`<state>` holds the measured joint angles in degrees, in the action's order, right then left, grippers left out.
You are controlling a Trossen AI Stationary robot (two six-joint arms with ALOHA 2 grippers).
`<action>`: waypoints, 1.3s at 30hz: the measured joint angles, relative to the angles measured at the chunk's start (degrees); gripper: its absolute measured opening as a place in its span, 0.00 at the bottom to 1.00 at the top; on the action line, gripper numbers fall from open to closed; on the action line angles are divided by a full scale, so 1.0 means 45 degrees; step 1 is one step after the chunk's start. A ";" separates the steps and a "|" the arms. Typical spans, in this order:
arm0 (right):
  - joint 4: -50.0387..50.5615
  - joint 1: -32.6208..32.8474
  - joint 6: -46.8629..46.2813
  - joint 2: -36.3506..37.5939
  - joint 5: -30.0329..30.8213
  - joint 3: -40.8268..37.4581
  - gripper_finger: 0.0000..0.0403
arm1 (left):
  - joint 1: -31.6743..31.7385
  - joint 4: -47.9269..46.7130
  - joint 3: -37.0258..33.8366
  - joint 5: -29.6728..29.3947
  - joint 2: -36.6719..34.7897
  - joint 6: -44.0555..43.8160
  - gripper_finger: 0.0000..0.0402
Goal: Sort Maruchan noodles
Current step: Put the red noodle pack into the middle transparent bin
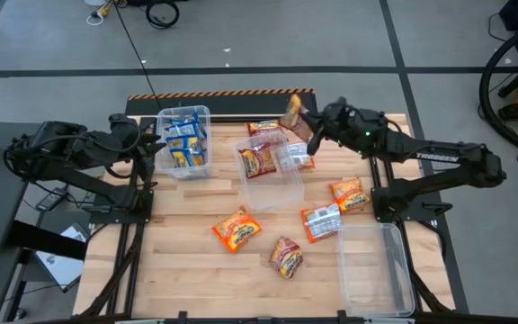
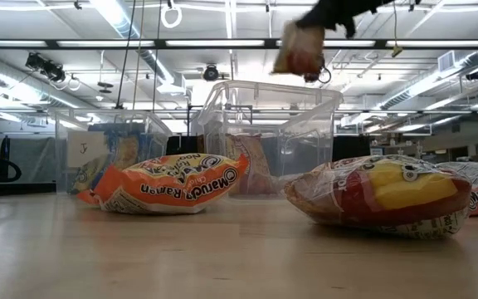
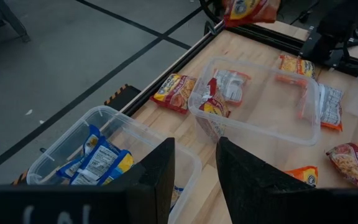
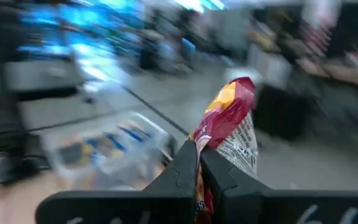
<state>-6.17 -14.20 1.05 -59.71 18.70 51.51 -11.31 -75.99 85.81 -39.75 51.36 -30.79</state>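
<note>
My right gripper (image 1: 311,129) is shut on a dark red-and-yellow noodle packet (image 1: 293,112), raised high over the table's far side beside the middle clear bin (image 1: 281,191); the low view shows the packet (image 2: 299,48) well above that bin. A dark red packet lies in the middle bin. Blue-and-yellow packets (image 1: 183,142) fill the left bin (image 1: 201,115). My left gripper (image 3: 194,167) is open and hovers by the left bin, touching nothing. More packets lie flat on the table: orange ones (image 1: 236,229) (image 1: 349,193), a red one (image 1: 286,256), a pale one (image 1: 320,220). My right gripper pinches the dark red-and-yellow packet between its two fingers at one end (image 4: 199,144), coming from the table's right. The rest of the packet (image 4: 232,118) sticks out past the fingertips. It is lifted clear of table and bins and is tilted.
An empty clear bin (image 1: 401,270) stands at the near right corner. Another red packet (image 1: 263,128) lies on the table by the far edge, near the held one. Bare wood shows at the near left (image 1: 178,279).
</note>
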 joint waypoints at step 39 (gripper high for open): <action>-0.4412 -0.1812 0.4675 -0.7617 -0.9443 0.0032 0.02 | 0.0000 0.0001 -0.0001 -0.0001 -0.0001 0.0000 0.31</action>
<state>-26.02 -22.35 22.09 -93.98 -23.79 51.65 -11.31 -75.99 85.80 -39.75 51.35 -30.79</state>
